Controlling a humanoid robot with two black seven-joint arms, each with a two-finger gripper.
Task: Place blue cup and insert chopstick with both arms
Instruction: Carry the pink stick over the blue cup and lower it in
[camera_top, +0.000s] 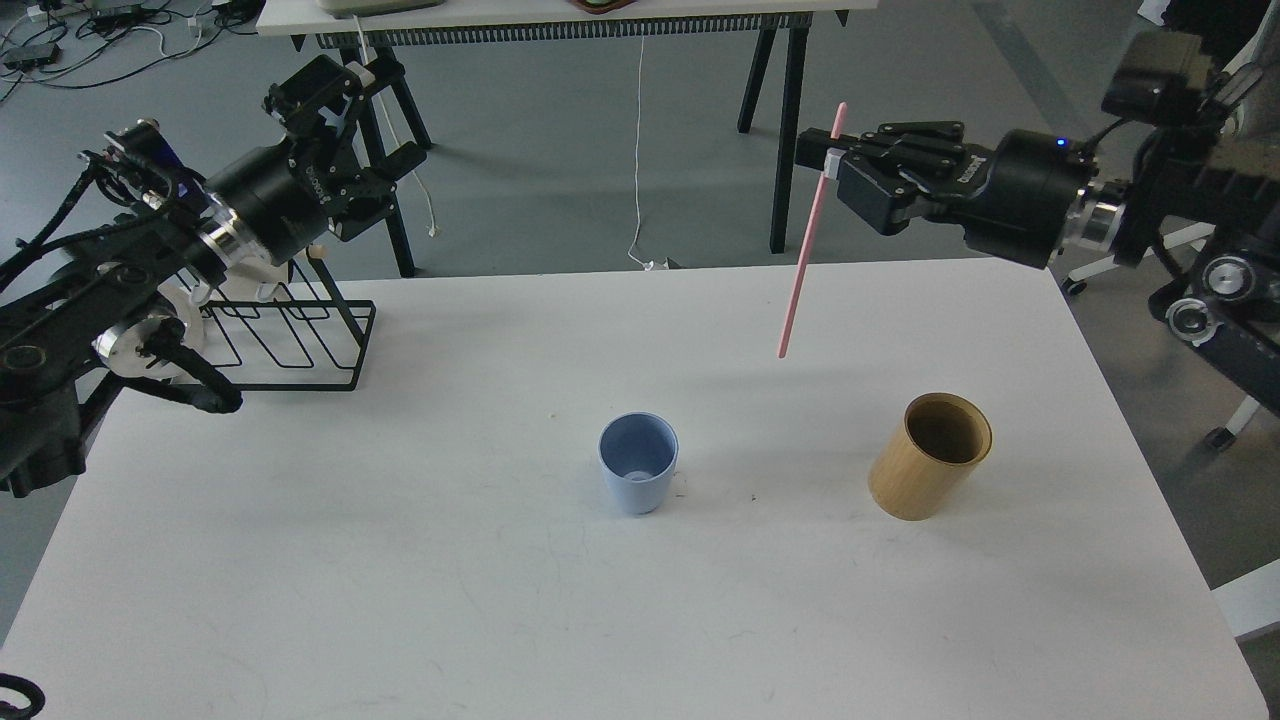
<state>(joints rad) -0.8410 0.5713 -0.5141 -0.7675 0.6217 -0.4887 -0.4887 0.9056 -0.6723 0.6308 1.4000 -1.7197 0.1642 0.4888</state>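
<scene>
The blue cup (638, 476) stands upright on the white table (400, 580), roughly at its middle, rim up and open, with nothing inside it. It is touched by neither arm. To its right, well apart, a tan wooden cylindrical holder (930, 457) also stands on the table, its dark hollow mouth facing up. The pink chopstick (812, 230) hangs in the air above the far side of the table, between the cup and the holder in left-to-right position but farther back than both; it is nearly vertical, leaning slightly so that its top sits to the right of its lower tip, and that lower tip is clear of the table and of both vessels. The right gripper (825, 160) reaches in from the right edge, held level, and its fingers are closed on the upper part of the stick, a short length of pink showing above them. The left gripper (345, 120) is raised at the far left, above the table's back corner, with its fingers spread apart and nothing between them. Beneath and just beside that arm a black wire rack (300, 340) sits on the table's left rear corner. Beyond the table lies grey floor with the legs of another bench and trailing cables.
</scene>
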